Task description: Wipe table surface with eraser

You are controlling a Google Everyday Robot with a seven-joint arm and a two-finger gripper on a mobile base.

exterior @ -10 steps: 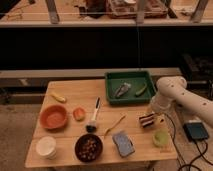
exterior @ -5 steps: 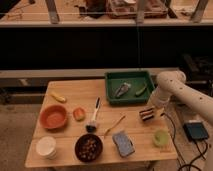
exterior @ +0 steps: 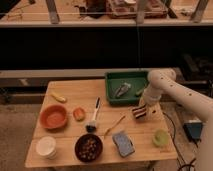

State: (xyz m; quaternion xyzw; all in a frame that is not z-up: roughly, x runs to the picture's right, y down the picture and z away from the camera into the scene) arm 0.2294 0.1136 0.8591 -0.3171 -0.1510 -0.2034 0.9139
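Small dark eraser with pale pinkish stripes, sitting low at the right side of the light wooden table surface, just below the green tray. Gripper right on top of it, fingers pressed together on the block, white arm reaching in from the right.

Moved since a second ago — eraser and gripper now a bit higher and further left, closer to the tray's front edge. Everything else on the table in the same spots as before.

Green tray at the back right, holding a shiny grey thing and a small green thing near its right side. Orange bowl at the left; hard to tell what is inside. Dark bowl at the front, full of brownish round bits. White cup at the front left corner. Small pale green cup at the front right.

Also on the wood — a yellow piece near the back left, an orange lump beside the orange bowl, a white-handled black brush in the middle, a thin stick next to it, and a blue-grey pad near the front.
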